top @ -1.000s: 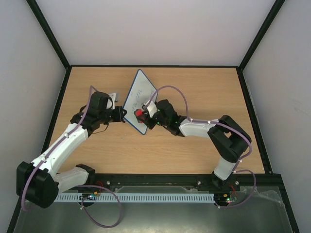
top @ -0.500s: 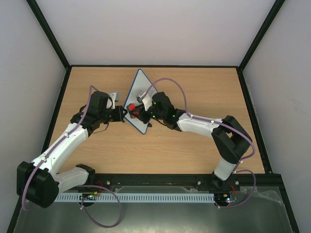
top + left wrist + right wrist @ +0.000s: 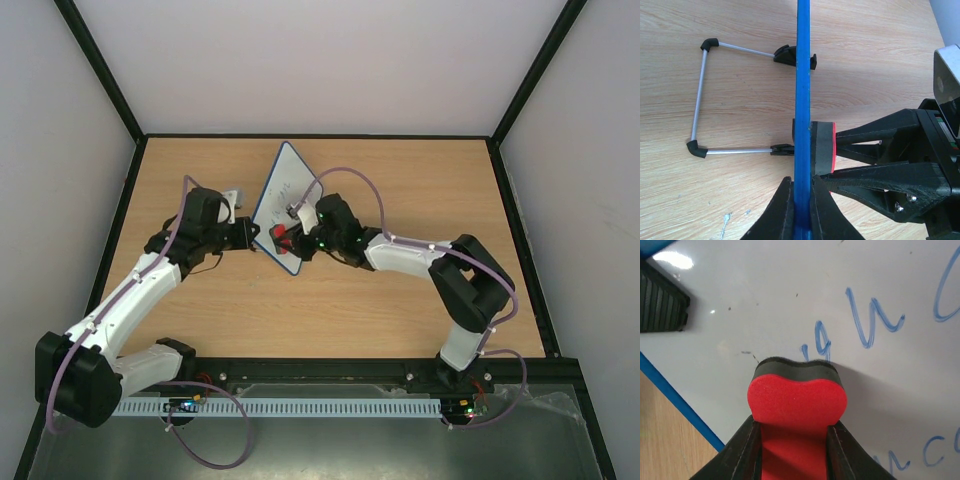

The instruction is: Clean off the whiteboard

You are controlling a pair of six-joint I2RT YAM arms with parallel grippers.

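The whiteboard (image 3: pixel 282 185) stands tilted on edge at the table's middle, white with a blue rim (image 3: pixel 802 90). My left gripper (image 3: pixel 256 238) is shut on that rim at its left corner; in the left wrist view the jaws (image 3: pixel 802 200) pinch the blue edge. My right gripper (image 3: pixel 290 241) is shut on a red eraser (image 3: pixel 797 395) with a black felt face. The felt is pressed flat against the board (image 3: pixel 790 285), just below blue handwriting (image 3: pixel 870 320). Edge-on, the eraser (image 3: pixel 824 150) touches the right face of the rim.
A wire stand (image 3: pixel 699 100) with black corner pieces sticks out from the board's back and rests on the wooden table (image 3: pixel 420 190). More blue writing (image 3: pixel 900 460) lies beside the eraser. My left gripper's black finger (image 3: pixel 660 305) sits at the board's corner. Dark rails edge the table.
The right gripper slid the eraser leftward over the board's lower part, then back a little. The left gripper kept hold of the rim without moving.
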